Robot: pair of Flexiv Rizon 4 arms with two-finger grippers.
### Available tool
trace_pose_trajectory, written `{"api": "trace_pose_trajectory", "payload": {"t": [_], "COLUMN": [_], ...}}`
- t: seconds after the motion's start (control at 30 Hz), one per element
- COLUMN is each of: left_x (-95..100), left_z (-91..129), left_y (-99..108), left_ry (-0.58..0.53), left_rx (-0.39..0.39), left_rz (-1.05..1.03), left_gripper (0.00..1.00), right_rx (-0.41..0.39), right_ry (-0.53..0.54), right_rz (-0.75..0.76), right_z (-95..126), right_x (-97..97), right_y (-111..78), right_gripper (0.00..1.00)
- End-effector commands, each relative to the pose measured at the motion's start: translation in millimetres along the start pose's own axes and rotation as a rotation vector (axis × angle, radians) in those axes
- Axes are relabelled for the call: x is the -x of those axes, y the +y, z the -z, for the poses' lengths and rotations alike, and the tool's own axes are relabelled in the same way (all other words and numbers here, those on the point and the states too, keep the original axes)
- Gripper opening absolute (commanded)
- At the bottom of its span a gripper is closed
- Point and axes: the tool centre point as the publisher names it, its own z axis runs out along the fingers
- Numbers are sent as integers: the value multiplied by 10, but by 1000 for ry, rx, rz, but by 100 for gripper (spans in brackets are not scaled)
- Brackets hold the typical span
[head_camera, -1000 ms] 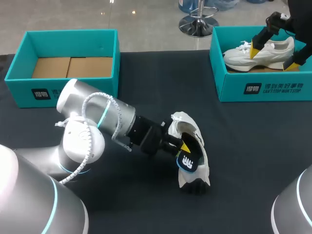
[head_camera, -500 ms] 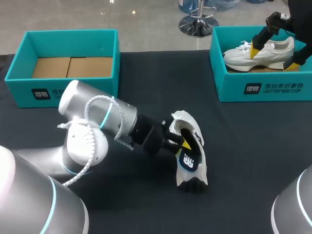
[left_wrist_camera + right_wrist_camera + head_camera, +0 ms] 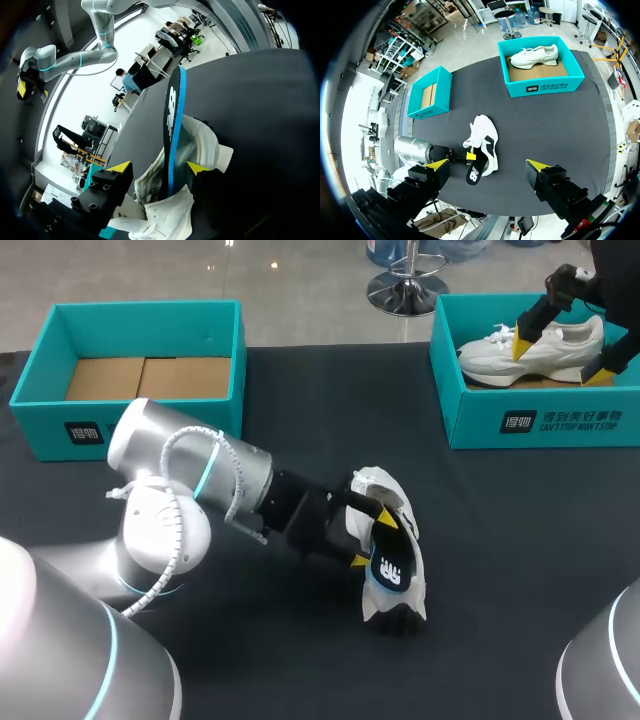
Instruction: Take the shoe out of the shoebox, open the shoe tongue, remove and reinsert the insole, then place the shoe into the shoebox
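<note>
Insole step, I judge: my left claw (image 3: 159, 166), spread, straddles the insole (image 3: 173, 110) standing half in the shoe (image 3: 205, 145); next, seat it flat.

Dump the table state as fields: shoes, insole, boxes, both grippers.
left gripper: open, at the table shoe's opening
right gripper: open, holding nothing, raised above the table
table shoe: white sneaker lying on the black tabletop, outside both boxes
insole: black-and-blue insole partly out of that sneaker, between the left gripper's fingers
left teal shoebox: bare cardboard floor showing
right teal shoebox: holds a second white sneaker
</note>
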Motion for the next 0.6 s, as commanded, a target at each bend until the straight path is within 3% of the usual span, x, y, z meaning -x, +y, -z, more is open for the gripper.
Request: {"api": "trace_pose_trajectory", "payload": {"t": [0.03, 0.13, 0.17, 0.6], "left_x": [-47, -62, -65, -97], "left_z": [7, -20, -30, -84], "left_y": [-59, -87, -100, -97], "left_ry": [4, 7, 7, 33], "left_rx": [-3, -13, -15, -6], "left_rz": [-1, 1, 1, -11], "left_gripper": [57, 22, 0, 0], "right_rx": [-5, -5, -5, -5], "right_ry": [-3, -3, -3, -3], "right_rz": [-1, -1, -1, -1], "right_z": [-4, -4, -4, -4], "right_x": [-15, -15, -15, -15], "right_y": [25, 25, 25, 25], "right_gripper": [100, 100, 100, 100]}}
